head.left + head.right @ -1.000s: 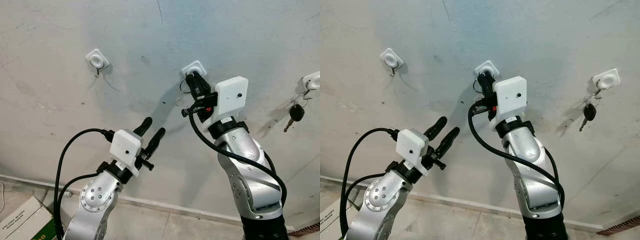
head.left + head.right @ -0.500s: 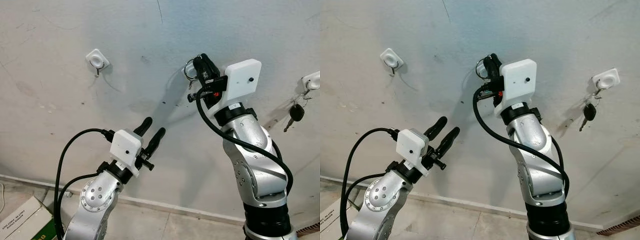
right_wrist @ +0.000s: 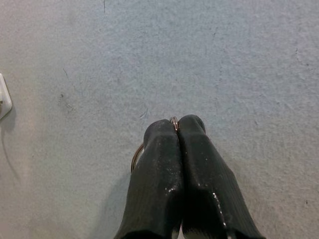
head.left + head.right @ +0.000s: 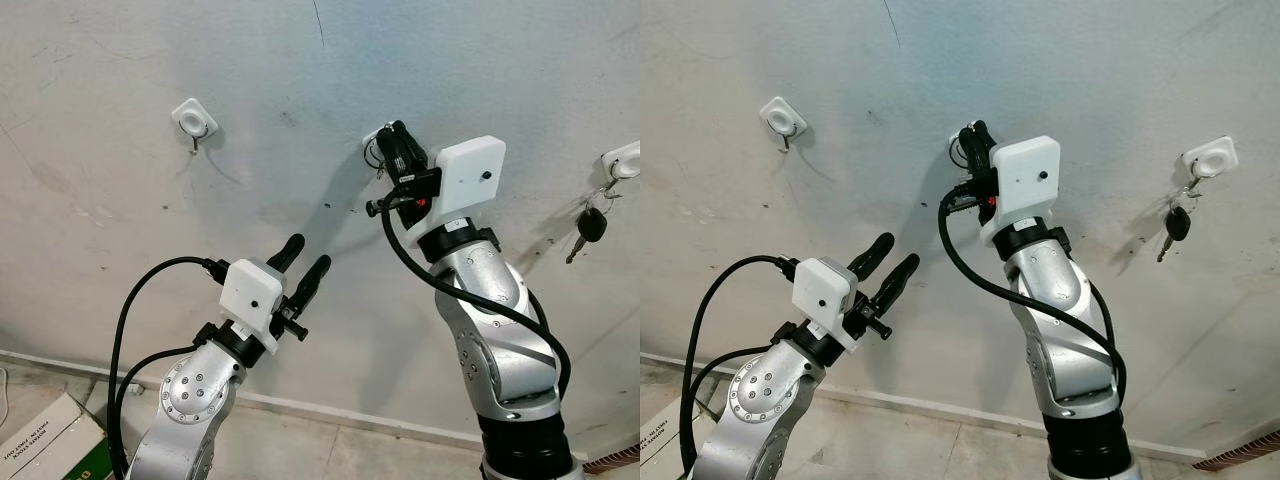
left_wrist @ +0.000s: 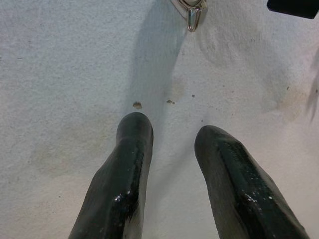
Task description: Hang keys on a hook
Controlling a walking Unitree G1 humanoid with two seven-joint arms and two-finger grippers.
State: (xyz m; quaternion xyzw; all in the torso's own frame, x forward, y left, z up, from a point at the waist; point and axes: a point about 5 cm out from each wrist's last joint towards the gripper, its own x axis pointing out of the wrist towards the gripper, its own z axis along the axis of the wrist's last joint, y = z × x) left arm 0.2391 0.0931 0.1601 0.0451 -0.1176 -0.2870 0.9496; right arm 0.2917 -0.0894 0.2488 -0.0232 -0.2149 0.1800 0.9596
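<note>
Right gripper (image 3: 176,130): black fingers pinched on the thin metal key ring (image 3: 135,158), dropped back from half a second ago — level with the white square middle wall hook (image 4: 372,137).
Left gripper (image 5: 172,144): fingers apart, empty.
Meaning: ring apparently not hooked yet.

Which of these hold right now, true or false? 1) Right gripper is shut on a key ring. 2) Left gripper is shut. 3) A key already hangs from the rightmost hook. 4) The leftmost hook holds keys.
1) True: the right gripper is shut on the key ring, up by the middle hook.
2) False: the left gripper is open, holding nothing.
3) True: a black-headed key hangs under the rightmost hook.
4) False: the leftmost hook holds only a metal ring with a small clasp.
</note>
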